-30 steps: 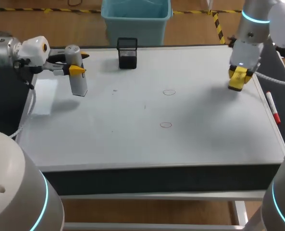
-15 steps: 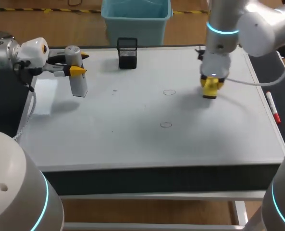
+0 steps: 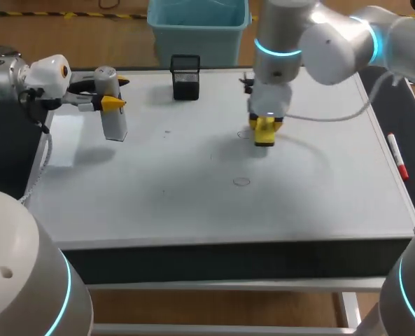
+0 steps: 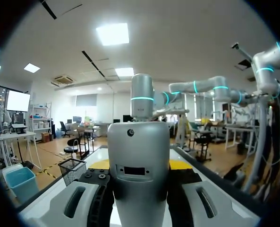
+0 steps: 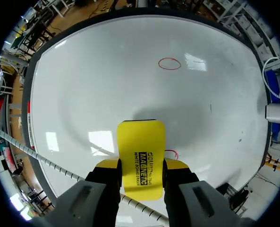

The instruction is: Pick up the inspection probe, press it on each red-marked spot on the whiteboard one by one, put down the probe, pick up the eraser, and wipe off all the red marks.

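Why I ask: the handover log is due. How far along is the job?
Done: the eraser is up, gripped in the right hand. In hand: it is at one red mark, which is not yet wiped. Left: that mark, the second mark, and the probe, which the left hand holds rather than set down. Pressing cannot be judged.

What we find on the table besides the job: a basket and a marker.
We see a black mesh basket standing upright at the far edge, and a red-and-white marker lying on the dark strip along the right side, well apart.
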Robot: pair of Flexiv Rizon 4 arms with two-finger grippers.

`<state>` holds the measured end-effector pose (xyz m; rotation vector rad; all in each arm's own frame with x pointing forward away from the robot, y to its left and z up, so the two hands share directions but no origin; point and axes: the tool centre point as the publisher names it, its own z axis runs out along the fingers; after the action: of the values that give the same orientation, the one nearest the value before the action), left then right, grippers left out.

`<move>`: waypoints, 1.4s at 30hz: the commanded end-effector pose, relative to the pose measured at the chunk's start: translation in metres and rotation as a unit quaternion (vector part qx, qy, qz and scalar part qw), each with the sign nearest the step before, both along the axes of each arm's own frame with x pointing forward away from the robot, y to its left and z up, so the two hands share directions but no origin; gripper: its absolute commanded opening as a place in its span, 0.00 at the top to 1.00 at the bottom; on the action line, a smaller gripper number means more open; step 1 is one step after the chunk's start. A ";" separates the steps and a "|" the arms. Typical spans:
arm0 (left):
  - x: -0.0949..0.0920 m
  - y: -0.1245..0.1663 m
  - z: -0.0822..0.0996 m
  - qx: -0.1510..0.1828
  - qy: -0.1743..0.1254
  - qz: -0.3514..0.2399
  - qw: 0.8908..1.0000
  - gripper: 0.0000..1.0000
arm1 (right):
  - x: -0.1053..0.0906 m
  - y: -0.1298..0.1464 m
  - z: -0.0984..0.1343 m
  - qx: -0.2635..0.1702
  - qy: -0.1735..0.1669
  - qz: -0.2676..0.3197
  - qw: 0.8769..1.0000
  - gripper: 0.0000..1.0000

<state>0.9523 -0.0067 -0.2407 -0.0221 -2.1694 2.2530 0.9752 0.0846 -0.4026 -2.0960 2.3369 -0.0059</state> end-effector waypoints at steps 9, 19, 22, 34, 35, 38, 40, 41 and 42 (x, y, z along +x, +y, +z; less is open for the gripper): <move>-0.001 -0.001 0.001 0.000 0.000 0.001 1.000 1.00 | 0.006 0.051 -0.013 -0.028 0.018 0.038 0.999 1.00; -0.001 -0.001 0.001 0.000 0.000 0.001 1.000 1.00 | 0.007 0.057 -0.018 -0.021 0.020 0.056 0.998 1.00; -0.001 -0.001 0.001 0.000 0.000 0.001 1.000 1.00 | 0.007 0.055 -0.021 -0.020 0.021 0.057 0.998 1.00; -0.001 -0.001 0.001 0.000 0.000 0.001 1.000 1.00 | 0.009 0.044 -0.029 -0.021 0.026 0.049 0.998 1.00; -0.001 -0.001 0.001 0.000 0.000 0.001 1.000 1.00 | 0.008 0.042 -0.029 -0.023 0.026 0.048 0.998 1.00; -0.001 -0.001 0.001 0.000 0.000 0.001 1.000 1.00 | 0.010 0.033 -0.028 -0.025 0.025 0.037 0.999 1.00; -0.001 -0.001 0.001 0.000 0.000 0.001 1.000 1.00 | 0.011 0.026 -0.028 -0.024 0.024 0.028 0.999 1.00; -0.001 -0.001 0.001 0.000 0.000 0.001 1.000 1.00 | 0.012 0.022 -0.027 -0.024 0.024 0.024 0.999 1.00; -0.001 -0.001 0.001 0.000 0.000 0.001 1.000 1.00 | 0.012 0.017 -0.027 -0.023 0.023 0.019 0.999 1.00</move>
<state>0.9522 -0.0068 -0.2406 -0.0220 -2.1694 2.2531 0.9878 0.1148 -0.4292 -2.1936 2.3505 -0.0192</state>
